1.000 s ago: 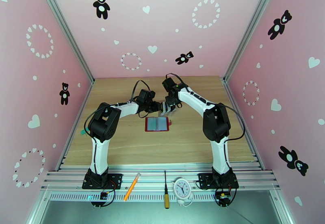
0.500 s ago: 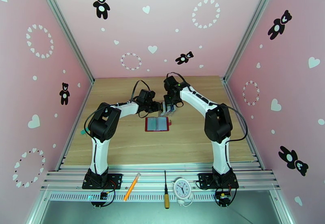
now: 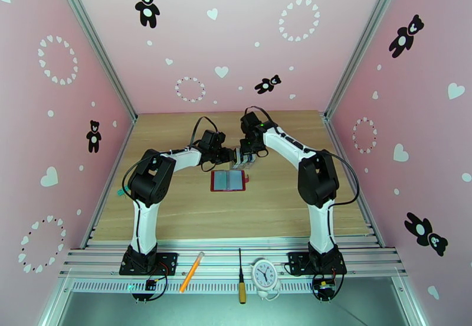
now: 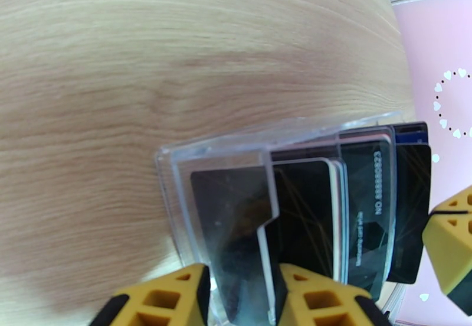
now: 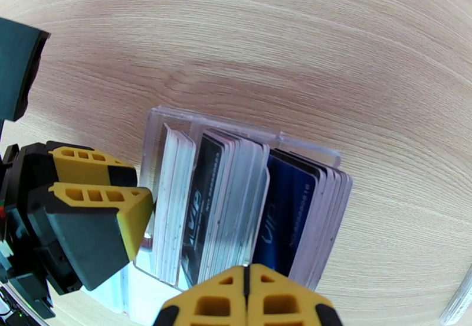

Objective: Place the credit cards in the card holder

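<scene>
With left claw point(image 4: 242, 289) pinching clear card stand point(image 4: 177, 168), right claw point(image 5: 246, 297), clenched empty just short of credit cards point(image 5: 221, 203), could jam them, tipping stand.

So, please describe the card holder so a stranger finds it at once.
At the middle of the wooden table lies the card holder, opened flat. It is dark red with grey pockets, unlike the clear upright stand just behind it.

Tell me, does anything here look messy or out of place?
Nothing spilled or broken. The cards stand neatly in the clear stand, the red wallet lies open and flat. Only the clock, screwdriver and orange pen on the front rail and the small teal object at the table's left edge seem unrelated.
</scene>
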`<state>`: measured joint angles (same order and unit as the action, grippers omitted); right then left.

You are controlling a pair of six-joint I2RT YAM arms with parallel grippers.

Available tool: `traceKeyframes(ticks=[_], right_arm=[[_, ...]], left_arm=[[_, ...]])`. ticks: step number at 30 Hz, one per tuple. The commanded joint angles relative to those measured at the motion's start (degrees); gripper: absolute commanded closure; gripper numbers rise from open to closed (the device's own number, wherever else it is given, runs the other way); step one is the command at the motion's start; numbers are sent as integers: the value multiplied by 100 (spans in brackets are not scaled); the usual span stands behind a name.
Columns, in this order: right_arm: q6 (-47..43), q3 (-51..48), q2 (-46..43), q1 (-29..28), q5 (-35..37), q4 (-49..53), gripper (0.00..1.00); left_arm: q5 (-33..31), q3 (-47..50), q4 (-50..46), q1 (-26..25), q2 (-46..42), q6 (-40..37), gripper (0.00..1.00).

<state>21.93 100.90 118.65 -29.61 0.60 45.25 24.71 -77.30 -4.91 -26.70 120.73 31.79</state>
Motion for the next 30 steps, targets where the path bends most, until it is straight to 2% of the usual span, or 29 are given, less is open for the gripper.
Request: traceKeyframes(ticks=[1,18,24,30], right_arm=[[14,-154,-81,-13,-128,146,100],[23,-229,-50,1,-192,152,87],[27,-229,-70,3,-169,153,86],[30,-203,-161,7,-10,190,94]], left_arm=[[-88,57,-248,59,224,21,64],[-101,59,-241,68,189,11,64],[-105,65,-245,68,190,11,64],[-95,74,-243,68,185,14,64]])
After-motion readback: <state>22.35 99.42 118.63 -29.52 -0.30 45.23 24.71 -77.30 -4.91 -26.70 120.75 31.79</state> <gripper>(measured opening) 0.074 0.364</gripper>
